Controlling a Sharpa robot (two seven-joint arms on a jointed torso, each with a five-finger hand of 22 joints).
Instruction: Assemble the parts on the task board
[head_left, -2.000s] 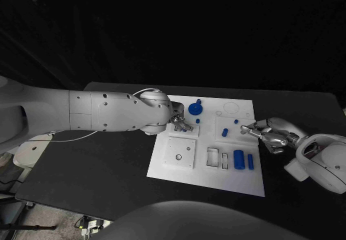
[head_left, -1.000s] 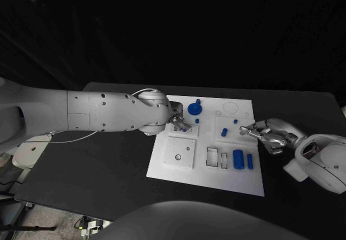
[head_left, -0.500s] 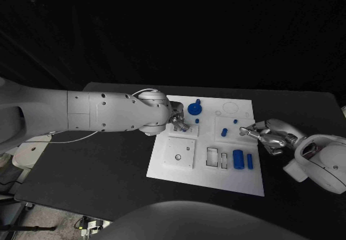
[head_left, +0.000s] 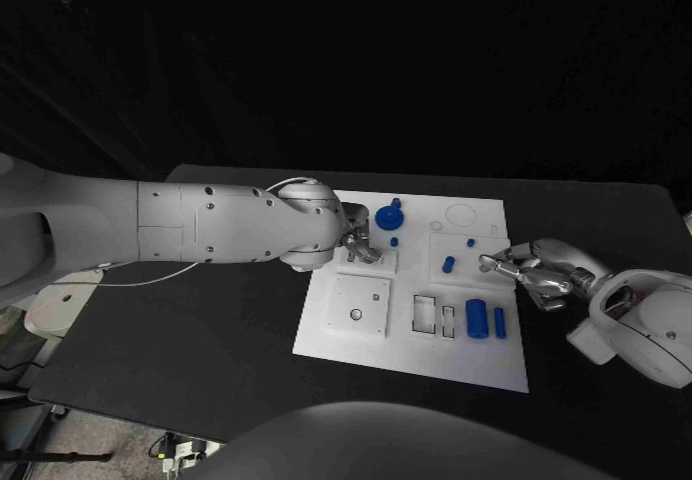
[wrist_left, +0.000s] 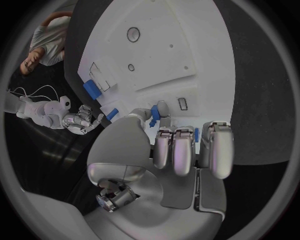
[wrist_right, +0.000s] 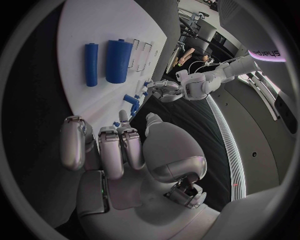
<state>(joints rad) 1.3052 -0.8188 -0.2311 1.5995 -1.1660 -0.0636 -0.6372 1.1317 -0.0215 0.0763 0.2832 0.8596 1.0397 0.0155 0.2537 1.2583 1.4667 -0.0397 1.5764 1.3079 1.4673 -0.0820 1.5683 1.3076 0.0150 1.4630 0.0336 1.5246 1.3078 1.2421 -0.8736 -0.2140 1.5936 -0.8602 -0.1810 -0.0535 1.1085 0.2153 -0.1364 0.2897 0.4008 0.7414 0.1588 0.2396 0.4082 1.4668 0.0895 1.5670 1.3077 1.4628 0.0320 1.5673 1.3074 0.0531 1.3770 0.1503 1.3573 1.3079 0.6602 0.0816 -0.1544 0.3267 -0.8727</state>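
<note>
So the left hand (head_left: 361, 250) is down over the upper left part of the task board (head_left: 418, 350), fingers curled in, and the left wrist view shows a small blue part (wrist_left: 154, 113) pinched between thumb and fingertip. Right hand (head_left: 522, 270) sits at the board's right edge with its fingers bunched together; can't tell if it's got anything in them. On the board: a round blue knob (head_left: 389, 214) just past the left hand, a short blue peg (head_left: 449, 265) in the middle, and two blue cylinders (head_left: 486, 320) lying side by side near the right edge. Board's on the black table (head_left: 188, 340)
</note>
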